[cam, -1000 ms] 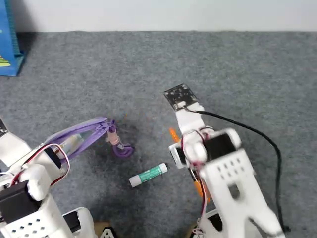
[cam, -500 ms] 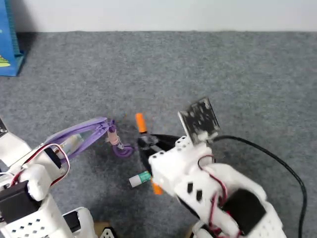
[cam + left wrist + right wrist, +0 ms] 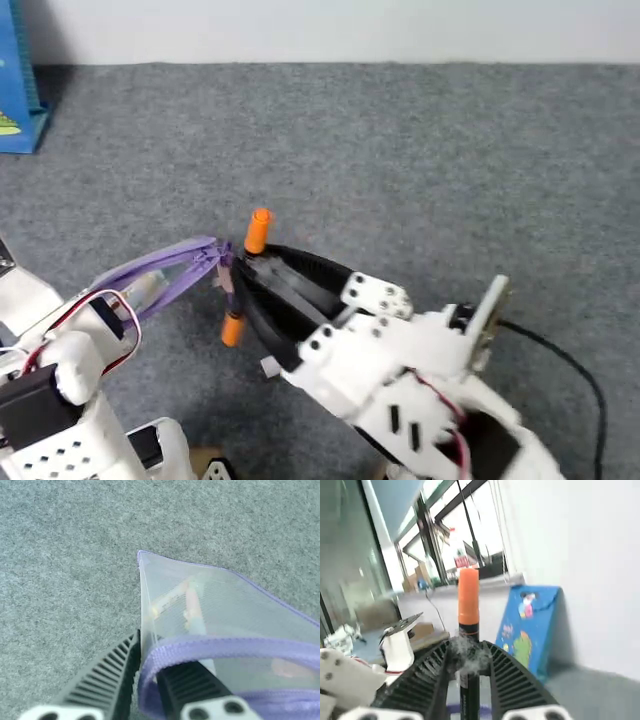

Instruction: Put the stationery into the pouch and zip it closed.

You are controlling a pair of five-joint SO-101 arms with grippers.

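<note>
Now the right gripper pinches the orange marker at the mouth of the pouch, left of centre, while the left gripper clamps the pouch's rim; held crosswise, the marker could snag the zipper and yank the pouch loose.

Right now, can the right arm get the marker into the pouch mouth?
Probably yes. Its jaws are shut on the marker right beside the pouch mouth, which the left arm's jaws hold; nothing sits between. The marker lies crosswise, so it likely needs turning.
</note>
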